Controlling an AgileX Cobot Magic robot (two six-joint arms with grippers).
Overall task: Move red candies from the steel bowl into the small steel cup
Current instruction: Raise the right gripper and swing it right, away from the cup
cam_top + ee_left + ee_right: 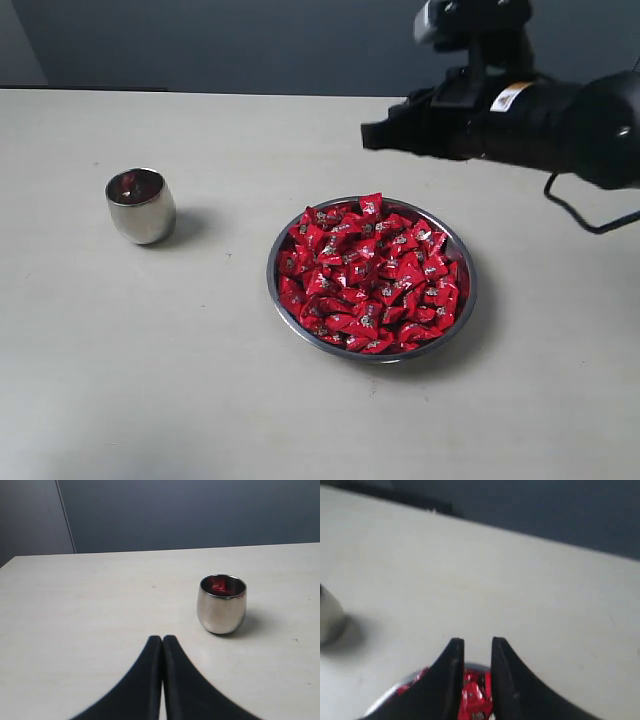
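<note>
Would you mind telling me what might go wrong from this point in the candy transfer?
1. The small steel cup has a narrow mouth and rounded body; a candy released off-centre may bounce off, or the right tool could tip it.
2. The red candies are heaped to the thin rim of the steel bowl, so digging in may spill some onto the table.

Ahead of the left tool (162, 639) the pale cream tabletop (100, 605) runs to a straight far edge, where a dark blue-grey wall (200, 515) rises. A thin upright seam (65, 515) splits that wall, with a paler grey panel (30, 520) beyond it. Light is soft and even, leaving a faint sheen near the tool.
</note>
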